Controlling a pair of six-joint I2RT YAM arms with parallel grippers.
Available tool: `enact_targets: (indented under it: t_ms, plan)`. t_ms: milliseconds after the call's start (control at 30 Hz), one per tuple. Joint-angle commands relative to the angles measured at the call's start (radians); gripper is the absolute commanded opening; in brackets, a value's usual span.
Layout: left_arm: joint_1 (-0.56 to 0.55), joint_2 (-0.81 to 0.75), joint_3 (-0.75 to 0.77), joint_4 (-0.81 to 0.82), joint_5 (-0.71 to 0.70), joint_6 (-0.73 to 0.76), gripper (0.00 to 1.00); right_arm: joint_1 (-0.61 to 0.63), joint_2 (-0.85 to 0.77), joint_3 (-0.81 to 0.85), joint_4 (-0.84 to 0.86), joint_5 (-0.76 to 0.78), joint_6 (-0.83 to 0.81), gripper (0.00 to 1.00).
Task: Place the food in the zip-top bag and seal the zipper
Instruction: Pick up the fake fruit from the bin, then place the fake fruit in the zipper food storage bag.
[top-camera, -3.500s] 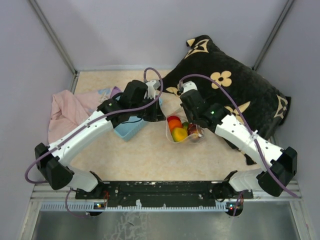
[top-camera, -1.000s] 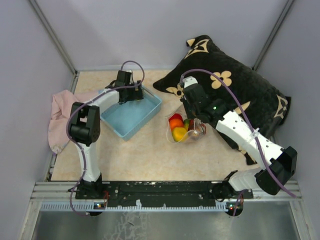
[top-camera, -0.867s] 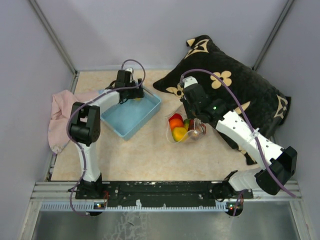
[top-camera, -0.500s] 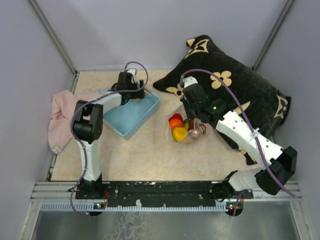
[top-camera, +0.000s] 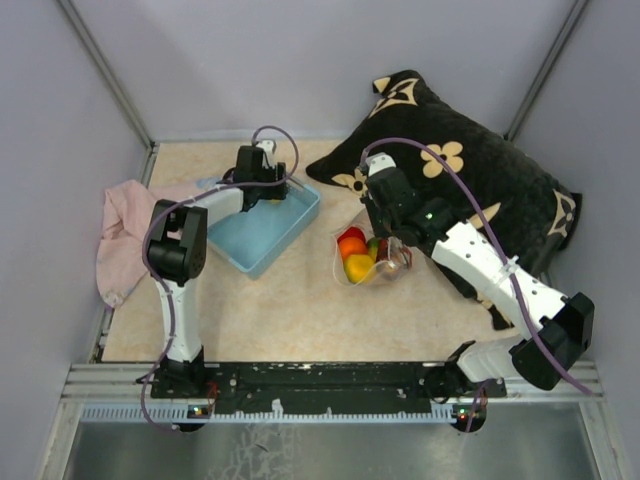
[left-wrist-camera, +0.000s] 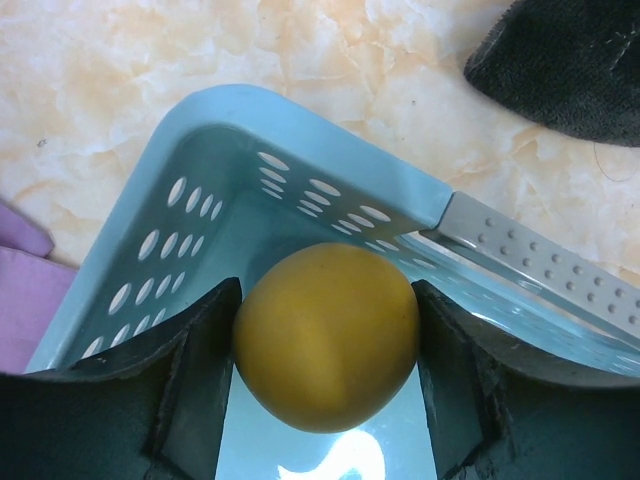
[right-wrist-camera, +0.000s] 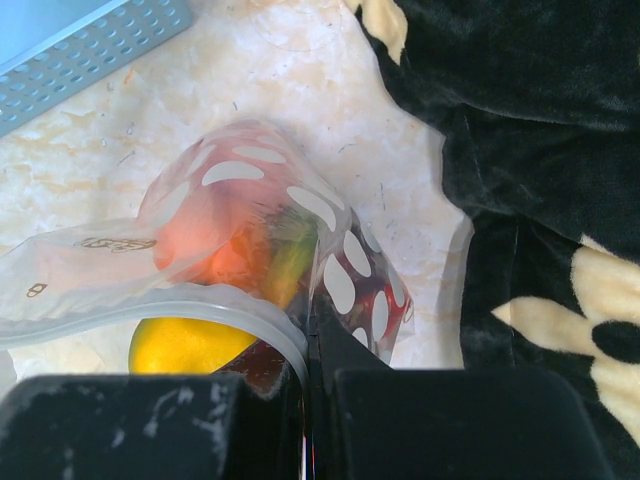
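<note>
Over the far corner of the light-blue basket (top-camera: 255, 243), a round yellow-orange fruit (left-wrist-camera: 330, 375) is gripped by the left gripper (left-wrist-camera: 323, 320), one dark finger pressed against each side of it. In the left wrist view the fruit is seen just inside the basket's perforated walls; whether it touches the basket floor cannot be told. The basket is set left of centre on the marbled beige table (top-camera: 290, 310), with a pink cloth (top-camera: 125, 228) lying to its left.

Right of centre, the zip-top bag (right-wrist-camera: 250, 200) is found on the table between the basket and a black pillow (top-camera: 480, 180) patterned with cream flowers, just beside the pillow's near-left edge. Its mouth is held open, and the zipper (right-wrist-camera: 200, 303) is seen as a thick clear strip curving across the opening, unsealed. The right gripper (right-wrist-camera: 310, 335) is closed on the bag's rim, with the dotted plastic pinched between its fingers.

Inside the bag the rest of the food (top-camera: 354, 252) is gathered: red, orange, green and yellow pieces are made out through the plastic, and a dark red one is pressed against the side nearest the pillow. An exact count cannot be told.
</note>
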Motion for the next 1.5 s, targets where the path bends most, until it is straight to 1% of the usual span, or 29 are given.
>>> enact_targets:
  t_ms: [0,67,167,400,567,767,1000,1267,1467]
  plan:
    - [0.003,-0.029,-0.031,-0.008,0.043,-0.006,0.60,-0.008,-0.006,0.010,0.043,-0.005,0.006,0.00]
    - [0.003,-0.052,-0.044,-0.016,0.057,-0.022,0.55,-0.008,-0.004,0.015,0.043,-0.005,0.006,0.00]
    - [0.004,-0.098,-0.068,-0.026,0.072,-0.051,0.51,-0.007,-0.008,0.016,0.043,-0.002,0.004,0.00]
    - [0.003,-0.182,-0.092,-0.080,0.128,-0.090,0.48,-0.008,-0.039,-0.005,0.050,-0.004,0.019,0.00]
    - [0.003,-0.266,-0.144,-0.105,0.177,-0.129,0.47,-0.008,-0.054,-0.007,0.052,-0.007,0.028,0.00]
    - [0.001,-0.401,-0.221,-0.126,0.339,-0.172,0.47,-0.008,-0.082,-0.020,0.070,0.003,0.021,0.00]
    - [-0.003,-0.574,-0.331,-0.108,0.470,-0.175,0.47,-0.007,-0.077,-0.002,0.077,0.014,0.013,0.00]
    - [-0.024,-0.771,-0.400,-0.080,0.570,-0.169,0.47,-0.007,-0.069,-0.006,0.085,-0.024,0.063,0.00]
    - [-0.098,-0.912,-0.453,-0.033,0.588,-0.154,0.47,-0.007,-0.062,-0.014,0.103,-0.044,0.088,0.00]
